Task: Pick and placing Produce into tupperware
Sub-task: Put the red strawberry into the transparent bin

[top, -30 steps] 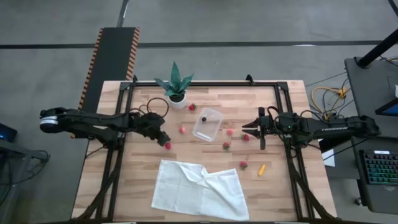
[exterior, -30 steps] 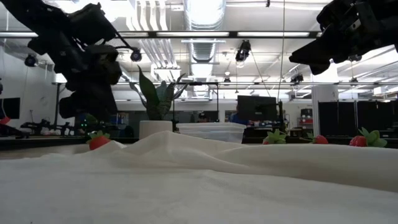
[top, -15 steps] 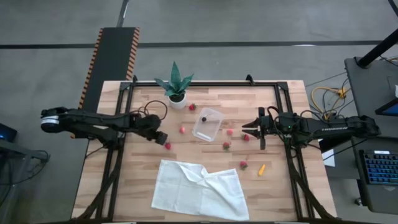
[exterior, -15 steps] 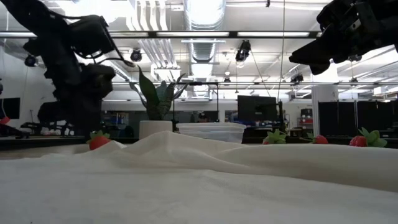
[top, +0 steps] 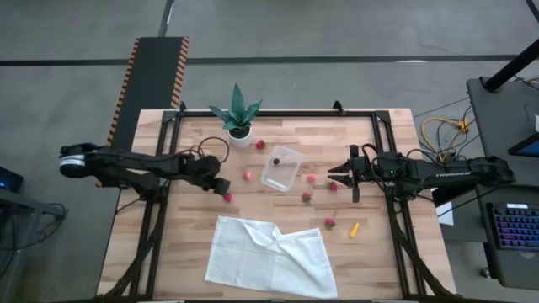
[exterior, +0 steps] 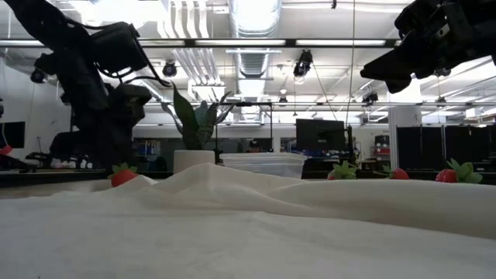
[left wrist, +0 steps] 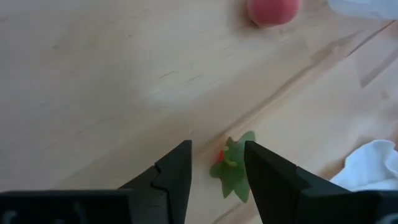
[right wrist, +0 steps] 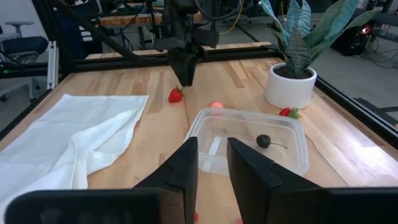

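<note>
The clear tupperware (top: pixel 280 167) sits mid-table with one dark berry (top: pixel 276 160) inside. Red strawberries lie scattered on the wood around it, and an orange piece (top: pixel 354 229) lies near the right. My left gripper (left wrist: pixel 216 163) is open and points down over one strawberry (left wrist: pixel 230 169), with a finger on either side of its green leafy top; in the high view that strawberry (top: pixel 226 197) lies left of the tupperware. My right gripper (top: pixel 337 172) hovers right of the tupperware (right wrist: pixel 249 140), its fingers slightly apart and holding nothing.
A white cloth (top: pixel 269 257) lies crumpled at the near edge, and its corner (left wrist: pixel 373 163) shows close to my left gripper. A potted green plant (top: pixel 239 118) stands at the far edge. Another red piece (left wrist: pixel 273 9) lies between the left gripper and the tupperware. Black frame rails border the table.
My left gripper has come down toward the strawberry beside the cloth's far left corner, shifting slightly over it. The strawberry and the other things have stayed in place.
</note>
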### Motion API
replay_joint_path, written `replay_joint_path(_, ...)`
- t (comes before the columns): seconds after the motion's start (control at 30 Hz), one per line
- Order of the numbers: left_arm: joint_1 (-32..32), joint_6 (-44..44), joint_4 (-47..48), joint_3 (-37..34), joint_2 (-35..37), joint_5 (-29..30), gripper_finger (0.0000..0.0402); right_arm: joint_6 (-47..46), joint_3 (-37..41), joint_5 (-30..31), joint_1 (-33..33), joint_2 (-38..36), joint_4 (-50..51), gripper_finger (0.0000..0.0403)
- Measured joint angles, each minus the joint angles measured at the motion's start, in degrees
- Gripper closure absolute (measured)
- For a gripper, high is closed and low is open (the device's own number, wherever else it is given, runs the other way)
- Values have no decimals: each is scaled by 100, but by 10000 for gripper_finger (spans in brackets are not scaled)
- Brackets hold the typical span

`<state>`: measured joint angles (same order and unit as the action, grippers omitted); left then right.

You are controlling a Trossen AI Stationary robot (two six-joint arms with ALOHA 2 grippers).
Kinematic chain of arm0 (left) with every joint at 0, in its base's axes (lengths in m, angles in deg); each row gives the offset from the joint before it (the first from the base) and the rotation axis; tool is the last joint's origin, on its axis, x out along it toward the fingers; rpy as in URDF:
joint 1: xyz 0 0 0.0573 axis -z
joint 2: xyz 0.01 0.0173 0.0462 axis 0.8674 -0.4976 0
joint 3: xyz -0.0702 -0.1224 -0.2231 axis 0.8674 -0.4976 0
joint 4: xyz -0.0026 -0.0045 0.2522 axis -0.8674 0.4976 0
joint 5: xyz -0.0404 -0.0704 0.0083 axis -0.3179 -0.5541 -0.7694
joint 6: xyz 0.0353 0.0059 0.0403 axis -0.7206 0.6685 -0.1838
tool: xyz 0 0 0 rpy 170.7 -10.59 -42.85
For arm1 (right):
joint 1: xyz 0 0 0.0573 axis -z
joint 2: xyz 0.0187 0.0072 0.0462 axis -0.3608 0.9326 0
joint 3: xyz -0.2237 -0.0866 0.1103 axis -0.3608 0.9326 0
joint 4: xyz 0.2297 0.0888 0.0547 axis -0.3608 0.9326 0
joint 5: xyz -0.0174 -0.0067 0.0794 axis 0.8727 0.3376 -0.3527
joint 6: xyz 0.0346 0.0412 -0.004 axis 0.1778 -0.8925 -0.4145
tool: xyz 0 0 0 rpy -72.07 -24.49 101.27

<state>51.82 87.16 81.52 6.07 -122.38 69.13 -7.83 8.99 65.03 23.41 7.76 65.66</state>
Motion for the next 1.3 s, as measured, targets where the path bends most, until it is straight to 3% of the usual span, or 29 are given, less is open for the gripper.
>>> replay_joint_path(0.77, 2, -27, -327, -2, -270, -273, 271, 3, 0, 2, -2, -1, 1, 322)
replay_joint_path(0.9, 2, -31, -317, -2, -264, -299, 296, 7, 0, 2, -1, -1, 0, 328)
replay_joint_path(1.2, -1, -183, -317, -2, -259, -437, 392, 15, 0, 4, -1, -1, 1, 332)
replay_joint_path(1.3, 0, -269, -317, -2, -257, -466, 399, 17, 0, 4, 0, 0, 0, 328)
